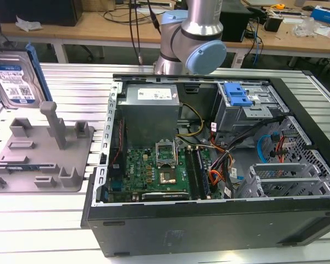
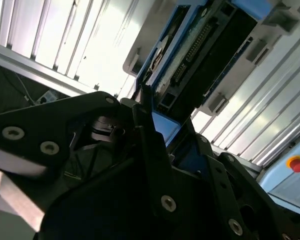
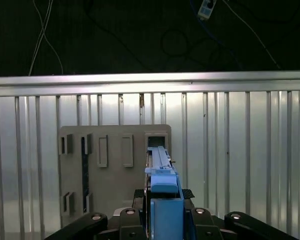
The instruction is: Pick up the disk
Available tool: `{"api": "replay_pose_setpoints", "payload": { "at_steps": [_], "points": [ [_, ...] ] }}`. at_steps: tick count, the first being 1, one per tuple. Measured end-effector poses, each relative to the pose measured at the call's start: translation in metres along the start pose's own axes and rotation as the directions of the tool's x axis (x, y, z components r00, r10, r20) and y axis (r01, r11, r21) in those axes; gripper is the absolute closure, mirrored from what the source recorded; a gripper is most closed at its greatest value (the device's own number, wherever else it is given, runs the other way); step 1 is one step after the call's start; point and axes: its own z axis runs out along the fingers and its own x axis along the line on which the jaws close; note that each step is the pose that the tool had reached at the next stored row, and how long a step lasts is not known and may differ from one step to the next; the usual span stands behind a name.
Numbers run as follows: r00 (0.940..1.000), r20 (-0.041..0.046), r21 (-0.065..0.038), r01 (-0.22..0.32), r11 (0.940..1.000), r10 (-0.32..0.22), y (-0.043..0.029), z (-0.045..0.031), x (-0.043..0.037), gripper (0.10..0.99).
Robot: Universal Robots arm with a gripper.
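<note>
Where the pincer hangs: above the grey fixture (image 3: 110, 185), which lies flat on the ribbed metal table (image 3: 240, 150) beneath it.
Pincer (image 3: 164, 195): closed on the disk (image 3: 160, 160), with a black finger (image 2: 142, 107) pressed to each side in both wrist views.
Disk in the grip: held on edge between the jaws, its blue rail running straight out from the pincer in the first wrist view.
Disk's far end: reaches out past the fingertips, with the dark circuit-board face and connector row showing in the second wrist view (image 2: 210, 45).
Disk in the exterior view: upright (image 1: 14, 80), white-and-blue label facing the camera, clear of the fixture (image 1: 44, 148) and its posts below.
Computer case (image 1: 209, 165): open, well apart from the pincer, on the far side of the fixture from it.
Arm (image 1: 195, 33): behind the case.
</note>
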Motion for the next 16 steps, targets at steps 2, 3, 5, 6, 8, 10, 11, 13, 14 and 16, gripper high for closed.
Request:
{"api": "replay_pose_setpoints", "payload": {
  "at_steps": [2,3,5,6,8,10,11,13,14,16],
  "points": [
    [1.0000,0.0000,0.000,0.000,1.0000,0.000,-0.0009,-0.0120,0.0007,0.718],
    [1.0000,0.0000,0.000,0.000,1.0000,0.000,-0.0012,-0.0162,0.0009,0.718],
    [1.0000,0.0000,0.000,0.000,1.0000,0.000,-0.0024,-0.0294,0.0019,0.718],
    [1.0000,0.0000,0.000,0.000,1.0000,0.000,-0.0029,-0.0335,0.0022,0.718],
    [1.0000,0.0001,0.000,0.000,1.0000,0.000,-0.0042,-0.0473,0.0036,0.718],
    [1.0000,0.0000,0.000,0.000,1.0000,0.000,-0.0050,-0.0553,0.0044,0.718],
    [1.0000,0.0000,0.000,0.000,1.0000,0.000,-0.0054,-0.0597,0.0048,0.718],
    [1.0000,0.0000,0.000,0.000,1.0000,0.000,-0.0062,-0.0681,0.0057,0.718],
    [1.0000,0.0000,0.000,0.000,1.0000,0.000,-0.0065,-0.0719,0.0061,0.718],
    [1.0000,0.0000,0.000,0.000,1.0000,0.000,-0.0072,-0.0799,0.0067,0.718]
  ]
}}
